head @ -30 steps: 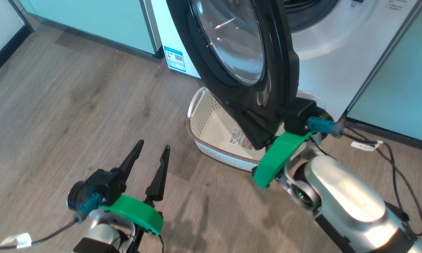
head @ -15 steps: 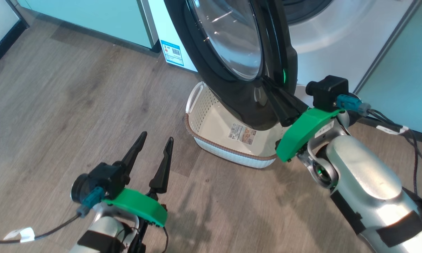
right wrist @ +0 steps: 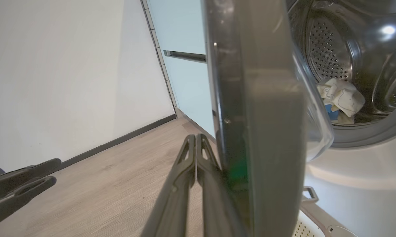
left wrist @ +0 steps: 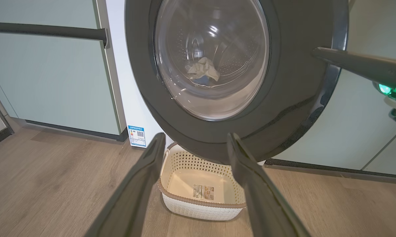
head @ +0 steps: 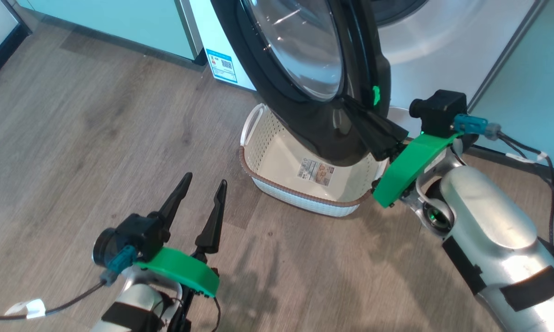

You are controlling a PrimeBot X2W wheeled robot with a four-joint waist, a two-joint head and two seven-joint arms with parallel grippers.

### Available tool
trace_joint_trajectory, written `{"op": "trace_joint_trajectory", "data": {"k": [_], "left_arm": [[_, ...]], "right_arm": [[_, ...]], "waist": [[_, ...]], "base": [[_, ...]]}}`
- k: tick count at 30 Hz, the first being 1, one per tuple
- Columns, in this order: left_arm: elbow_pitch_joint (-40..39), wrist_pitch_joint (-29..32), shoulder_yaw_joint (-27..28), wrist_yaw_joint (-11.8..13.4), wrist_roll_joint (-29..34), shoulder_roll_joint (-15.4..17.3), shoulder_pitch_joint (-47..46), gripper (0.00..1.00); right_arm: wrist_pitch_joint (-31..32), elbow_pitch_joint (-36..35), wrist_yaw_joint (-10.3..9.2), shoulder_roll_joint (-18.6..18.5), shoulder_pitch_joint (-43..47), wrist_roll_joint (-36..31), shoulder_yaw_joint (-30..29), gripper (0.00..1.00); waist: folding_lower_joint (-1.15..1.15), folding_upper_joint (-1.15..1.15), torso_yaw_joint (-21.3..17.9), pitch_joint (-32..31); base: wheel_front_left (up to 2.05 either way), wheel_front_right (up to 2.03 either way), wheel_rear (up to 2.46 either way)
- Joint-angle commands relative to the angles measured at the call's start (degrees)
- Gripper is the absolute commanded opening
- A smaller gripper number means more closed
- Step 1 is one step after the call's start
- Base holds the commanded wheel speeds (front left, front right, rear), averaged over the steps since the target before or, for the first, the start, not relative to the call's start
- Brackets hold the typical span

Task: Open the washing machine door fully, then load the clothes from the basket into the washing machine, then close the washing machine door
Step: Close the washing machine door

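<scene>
The washing machine door (head: 300, 69) stood partly open, swung out from the white washing machine (head: 443, 46), and its black rim hung above the basket (head: 268, 143). The right gripper (head: 350, 107) had its two dark fingers pressed together, with nothing between them, and they lay along the outer face of the door at its lower rim. In the right wrist view the closed right gripper (right wrist: 195, 138) was just beside the door's edge (right wrist: 260, 115) and seemed to touch it. The left gripper (head: 204, 182) hung low over the wooden floor (head: 97, 115), well apart from the door, with its fingers spread wide and holding nothing. In its own wrist view the left gripper (left wrist: 196, 138) pointed toward the door (left wrist: 283, 82) and the basket (left wrist: 201, 210). The clothes (right wrist: 341, 97) lay inside the steel drum (right wrist: 333, 49), a pale crumpled bundle with a bit of blue under it, and they also showed through the door glass (left wrist: 203, 69). The cream basket stood on the floor in front of the machine, under the door, with the label (head: 315, 171) on its bottom. A blue-white energy sticker (head: 221, 65) sat on the machine's lower left corner, next to the mint-green cabinet (head: 120, 23).
</scene>
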Motion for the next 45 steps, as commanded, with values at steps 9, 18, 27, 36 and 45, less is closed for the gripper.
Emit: {"op": "trace_joint_trajectory", "data": {"k": [9, 18, 27, 36, 45], "left_arm": [[-1.56, -0.58, 1.46, -0.02, 0.99, 0.93, -4.0, 1.0], [-1.49, -0.72, 0.79, -0.3, 1.43, -0.18, -5.36, 1.0], [-1.18, -0.84, 0.87, -1.34, 1.6, -2.52, -7.37, 1.0], [-1.54, -0.85, 1.73, -3.91, 3.24, -5.87, -10.02, 1.0], [-0.68, -0.86, 3.33, -7.19, 5.05, -9.29, -12.16, 1.0]], "right_arm": [[-0.94, 1.82, -0.16, 0.76, -4.75, -2.61, -5.28, 0.0], [-0.8, 5.16, -0.16, -0.09, -8.0, -5.81, -12.06, 0.0], [-0.49, 8.46, -0.16, -2.38, -12.43, -8.18, -17.64, 0.0], [0.01, 11.67, -0.16, -5.03, -19.61, -10.89, -21.57, 0.0], [-0.65, 16.42, -0.16, -8.5, -28.55, -12.86, -22.86, 0.0]], "waist": [[0.0, 0.0, -0.17, 1.22], [0.0, 0.0, 0.21, 3.09], [0.0, 0.0, 1.68, 5.89], [0.0, 0.0, 3.98, 10.6], [0.0, 0.0, 6.78, 15.18]], "base": [[0.0, 0.0, 0.0], [0.0, 0.0, 0.0], [0.0, 0.0, 0.0], [0.0, 0.0, 0.0], [0.0, 0.0, 0.0]]}}
